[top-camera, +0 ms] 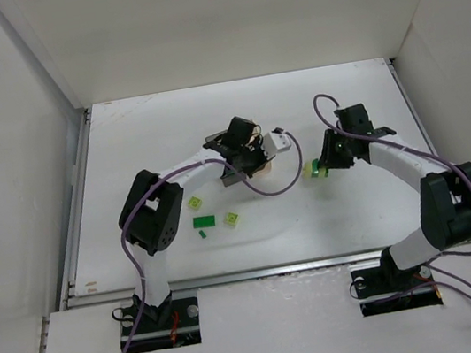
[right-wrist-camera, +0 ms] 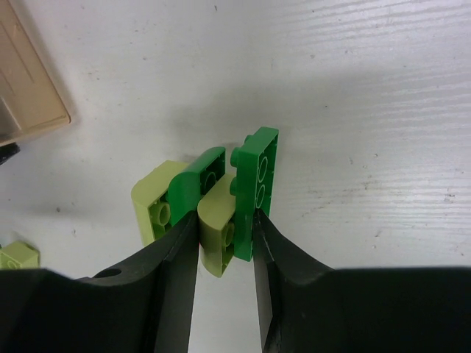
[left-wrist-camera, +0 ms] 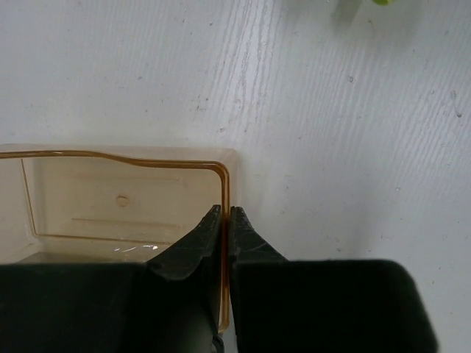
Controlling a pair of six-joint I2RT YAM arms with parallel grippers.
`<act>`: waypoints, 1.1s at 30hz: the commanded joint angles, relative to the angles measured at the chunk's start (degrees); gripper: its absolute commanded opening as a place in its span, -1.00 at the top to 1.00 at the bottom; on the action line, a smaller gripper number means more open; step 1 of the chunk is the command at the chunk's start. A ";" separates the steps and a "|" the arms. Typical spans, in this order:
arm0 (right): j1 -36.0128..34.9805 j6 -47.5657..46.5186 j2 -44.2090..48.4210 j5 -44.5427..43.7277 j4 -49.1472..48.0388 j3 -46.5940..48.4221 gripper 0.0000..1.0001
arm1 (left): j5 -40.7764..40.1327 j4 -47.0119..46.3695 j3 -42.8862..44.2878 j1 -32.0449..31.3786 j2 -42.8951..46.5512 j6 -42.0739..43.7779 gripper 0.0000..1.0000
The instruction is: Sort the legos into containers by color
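- Our left end effector (left-wrist-camera: 223, 213) is shut tight on a side wall of the pale orange bin (left-wrist-camera: 125, 198), near a corner, with 1 finger inside and 1 outside. The pinched wall runs in line with the fingers.
- The bin stands on the desk (left-wrist-camera: 346, 132), and the part we can see holds nothing.
- Our right end effector (right-wrist-camera: 225, 224) is narrow, clamped on a clump of legos (right-wrist-camera: 259, 165): 2 dark green and 2 lime pieces stuck together, low over the desk.
- The bin lies to the left of this clump, near but apart, so the right arm's carry would be a short one leftward.
- 4 loose legos (top-camera: 204, 222) lie on the desk nearer the left arm's base.
- We judge the clump must be split first, since it mixes both colours.
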State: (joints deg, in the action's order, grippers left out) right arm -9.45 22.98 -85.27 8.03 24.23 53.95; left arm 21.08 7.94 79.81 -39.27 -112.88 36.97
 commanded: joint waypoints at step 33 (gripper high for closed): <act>-0.91 -3.39 14.16 4.19 4.68 1.24 1.00 | 9.15 4.62 -2.55 -2.13 12.06 14.45 -0.75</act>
State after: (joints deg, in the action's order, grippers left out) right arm -9.50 20.08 -74.52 12.08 27.62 53.80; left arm 25.71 12.38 77.21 -41.17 -107.87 52.14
